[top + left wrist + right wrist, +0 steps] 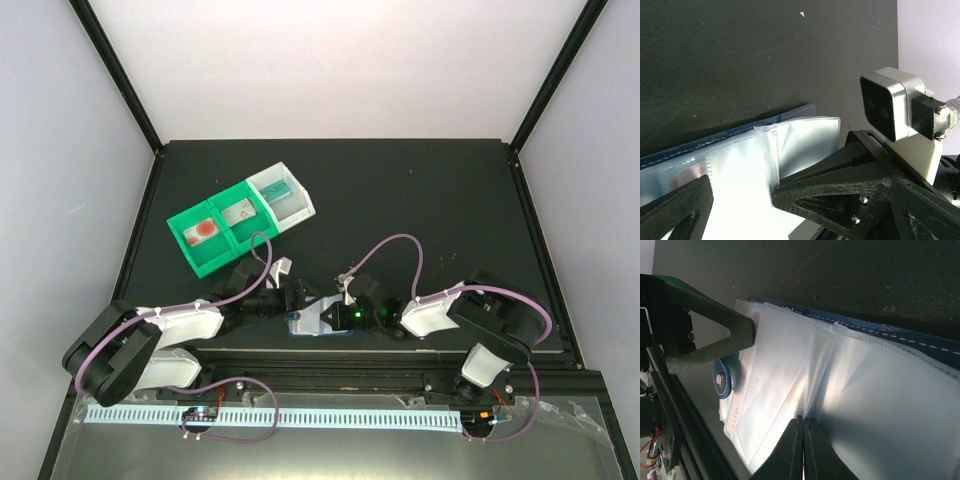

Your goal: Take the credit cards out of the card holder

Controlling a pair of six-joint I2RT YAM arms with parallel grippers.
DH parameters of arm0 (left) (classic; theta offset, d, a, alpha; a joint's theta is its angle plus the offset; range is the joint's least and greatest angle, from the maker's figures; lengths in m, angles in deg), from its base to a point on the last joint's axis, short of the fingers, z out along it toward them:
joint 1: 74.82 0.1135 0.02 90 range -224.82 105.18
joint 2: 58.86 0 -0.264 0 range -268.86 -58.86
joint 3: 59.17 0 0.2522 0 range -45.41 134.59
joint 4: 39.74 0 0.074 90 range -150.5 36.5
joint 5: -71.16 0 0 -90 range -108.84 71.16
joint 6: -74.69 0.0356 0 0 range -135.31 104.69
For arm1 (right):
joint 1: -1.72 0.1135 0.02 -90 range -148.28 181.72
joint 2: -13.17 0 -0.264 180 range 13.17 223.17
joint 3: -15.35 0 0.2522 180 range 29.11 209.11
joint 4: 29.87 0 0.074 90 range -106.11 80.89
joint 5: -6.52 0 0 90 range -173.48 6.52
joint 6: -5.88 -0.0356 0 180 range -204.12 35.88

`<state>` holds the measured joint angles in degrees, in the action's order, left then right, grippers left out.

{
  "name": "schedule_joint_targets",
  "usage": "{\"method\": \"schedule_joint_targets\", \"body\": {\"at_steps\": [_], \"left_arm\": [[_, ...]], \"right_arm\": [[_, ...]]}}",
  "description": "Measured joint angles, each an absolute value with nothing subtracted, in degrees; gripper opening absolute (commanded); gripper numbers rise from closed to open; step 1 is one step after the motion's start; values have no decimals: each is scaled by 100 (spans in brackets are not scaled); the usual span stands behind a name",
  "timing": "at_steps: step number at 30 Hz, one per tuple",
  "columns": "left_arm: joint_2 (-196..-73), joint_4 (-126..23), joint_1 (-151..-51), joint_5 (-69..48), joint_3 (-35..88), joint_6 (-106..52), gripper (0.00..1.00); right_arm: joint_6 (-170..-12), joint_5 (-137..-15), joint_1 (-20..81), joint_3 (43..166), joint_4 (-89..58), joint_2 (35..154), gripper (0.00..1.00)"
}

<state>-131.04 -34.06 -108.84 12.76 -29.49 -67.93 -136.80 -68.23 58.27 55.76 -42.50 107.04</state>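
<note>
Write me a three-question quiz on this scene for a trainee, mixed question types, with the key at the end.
1. True or false: the right gripper is shut on the clear sleeve of the card holder.
2. Where does the card holder lie? A: inside the green tray. B: near the table's front edge, between the two grippers. C: at the table's far edge.
3. Fill in: the left gripper has its jaws ___, one finger on each side of the card holder.
Key: 1 true; 2 B; 3 open.
</note>
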Motion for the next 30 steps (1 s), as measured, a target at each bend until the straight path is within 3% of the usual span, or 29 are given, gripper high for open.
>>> {"method": "schedule_joint_targets", "body": {"at_steps": [6, 17, 30], "left_arm": [[-13137, -3166, -11234, 1092, -2969, -7193, 99], [-13139, -2812, -11702, 1066, -2978, -7773, 99], [-13775, -2648, -12183, 893, -2407, -7908, 99]], "right_arm": [[-13702, -6832, 5827, 5456, -4443, 10704, 5], [-13763, -6902, 5827, 5214, -4847, 10603, 21], [-13637, -8049, 5827, 4510, -3820, 8304, 36]]}}
